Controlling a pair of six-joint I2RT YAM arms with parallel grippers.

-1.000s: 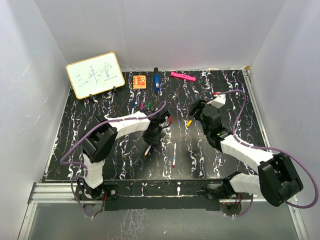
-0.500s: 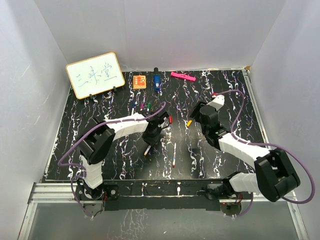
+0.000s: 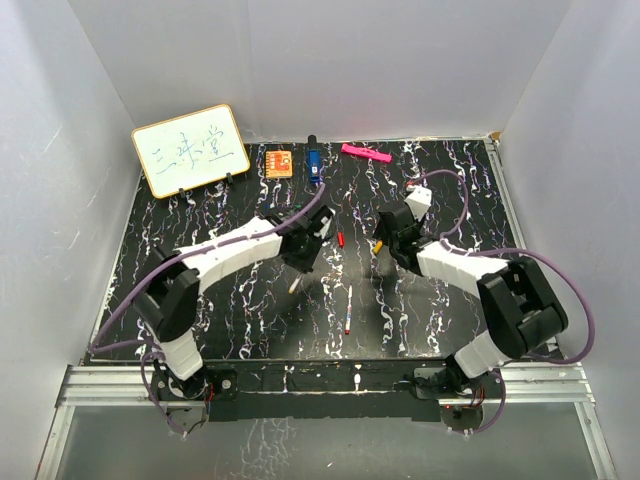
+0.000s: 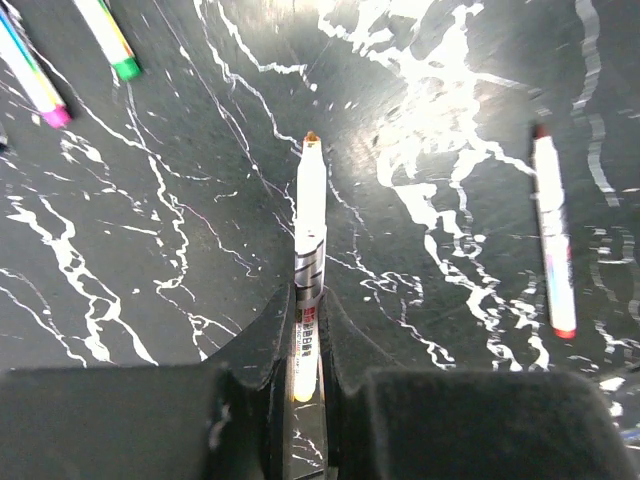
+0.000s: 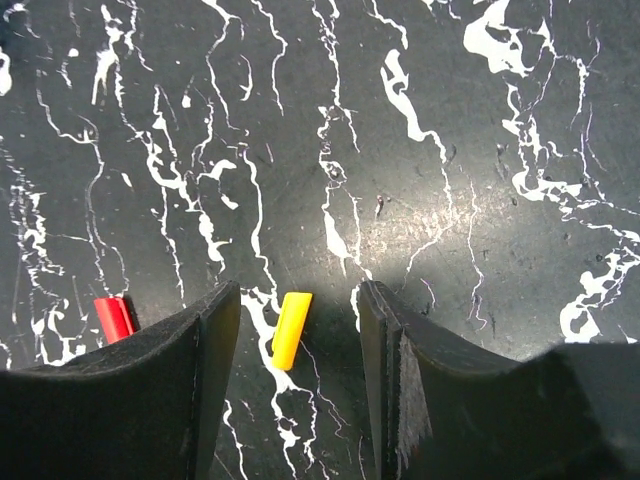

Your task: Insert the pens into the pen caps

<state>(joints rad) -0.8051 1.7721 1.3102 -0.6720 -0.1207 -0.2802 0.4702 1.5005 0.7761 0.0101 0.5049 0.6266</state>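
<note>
pens (image 4: 553,245): light, stiff plastic barrels, smooth; judged prone to rolling and to slipping in a pinch. Best taken on the rear half, with the writing end left free.
left gripper (image 4: 308,300): closed tight on the held pen (image 4: 310,215), with the rear of the barrel clamped between the jaws.
held pen, position: carried over the table (image 3: 250,330), left of centre.
held pen, axis: in line with the fingers. The orange-yellow tip is pointed away from the gripper, down and toward the near edge.
rear pens (image 4: 112,40): two are seen flat on the table near each other, with green and magenta ends.
red cap (image 3: 341,239): laid flat between the two grippers, untouched.
loose pen (image 3: 348,308): laid flat, long axis nearly front-to-back, red end toward the near edge.
yellow cap (image 5: 291,330): tiny, light, hard, slick; judged apt to skid or flip if pinched off-centre. To be taken across its short width at mid-length.
yellow cap, position: flat on the table between the right jaws, touched by neither.
yellow cap, axis: roughly along the fingers, slightly tilted. Which end is open cannot be told.
right gripper (image 5: 297,292): about half open, nothing held, jaws set either side of the yellow cap.
</note>
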